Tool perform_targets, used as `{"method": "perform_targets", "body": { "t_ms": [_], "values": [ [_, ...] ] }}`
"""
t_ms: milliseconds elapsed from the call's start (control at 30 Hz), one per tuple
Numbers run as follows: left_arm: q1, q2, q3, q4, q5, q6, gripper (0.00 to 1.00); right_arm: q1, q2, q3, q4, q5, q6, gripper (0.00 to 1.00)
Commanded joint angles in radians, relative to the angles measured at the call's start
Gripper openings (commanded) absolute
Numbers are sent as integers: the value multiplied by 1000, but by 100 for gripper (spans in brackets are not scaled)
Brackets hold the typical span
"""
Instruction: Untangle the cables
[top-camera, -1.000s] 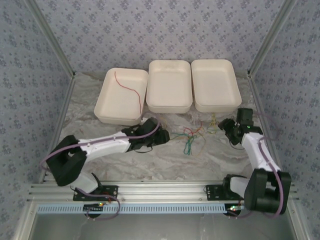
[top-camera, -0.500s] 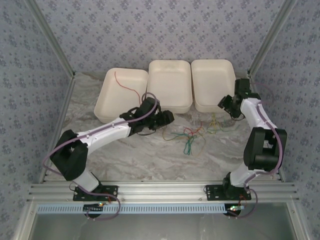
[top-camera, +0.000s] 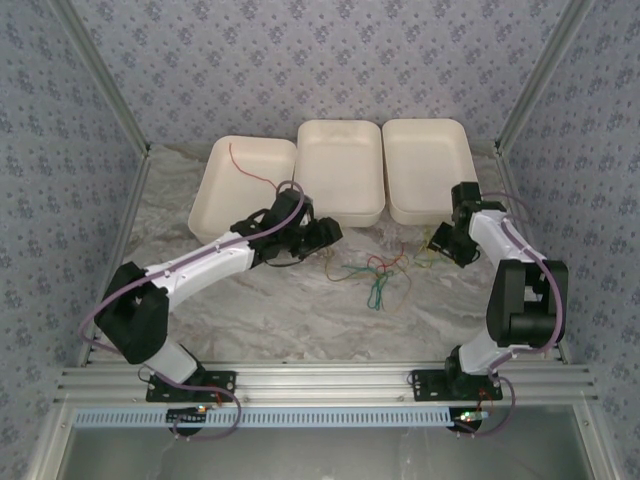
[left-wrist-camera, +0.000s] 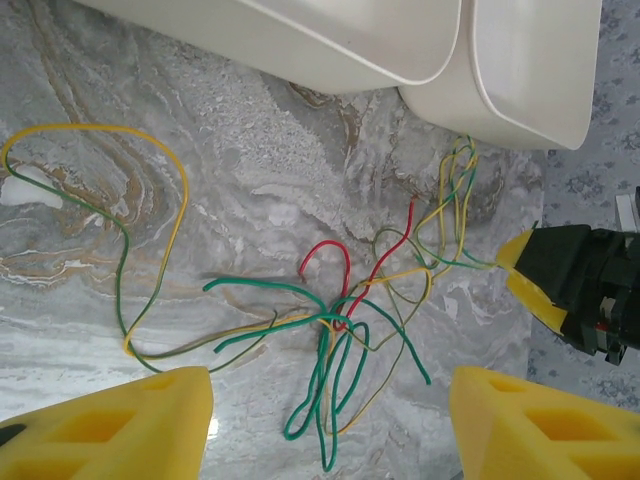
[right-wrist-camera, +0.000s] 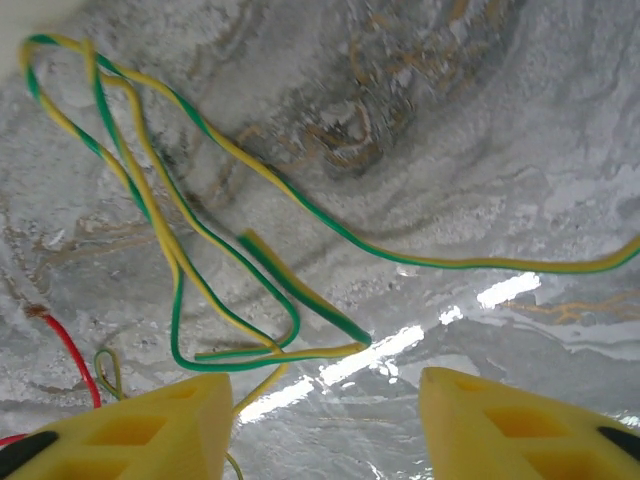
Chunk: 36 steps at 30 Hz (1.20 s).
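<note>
Bright, even light washes the marble table (top-camera: 300, 310); white glare streaks its surface in the right wrist view, faint shadows, close foreground soft.

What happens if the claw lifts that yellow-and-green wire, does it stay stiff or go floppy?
Probably floppy: the yellow-and-green wire lies in loose loops. It looks thin, so likely light. It may drag the tangle along, since wires cross there.

Cables (left-wrist-camera: 340, 320): we note red, green, olive-yellow, and yellow-green striped strands.
Trays (top-camera: 340, 215): we read them as cream white.
Surface (top-camera: 300, 320): grey marble veining with tan streaks.
Left gripper (left-wrist-camera: 330, 385), right gripper (right-wrist-camera: 325, 385): yellow fingers.
Walls (top-camera: 300, 60): blue-grey, small floral print.
</note>
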Motion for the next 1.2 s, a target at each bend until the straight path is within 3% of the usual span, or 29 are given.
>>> {"method": "perform_targets", "body": {
  "t_ms": [0,133,233,467,800,867,967,1167],
  "values": [
    [1,-29,-7,-8,26,1,64,2,-16,-2,26,9,-24,47],
    [1,-12,4,0,41,3,64,-4,14,30,38,30,-31,39],
    [1,3,31,-20,53,25,64,-8,9,26,30,60,-41,39],
    [0,7,40,-13,59,25,64,-31,42,40,54,57,-75,50],
    [2,-3,52,-35,48,36,64,-27,121,18,103,4,-53,40],
    [0,-1,55,-41,48,36,64,-23,129,26,104,5,-50,33],
    [4,11,74,-80,39,36,63,-29,117,34,91,5,-42,0],
    [29,-4,107,-100,52,21,62,-18,-57,171,-35,-4,-48,0]
  ]
}}
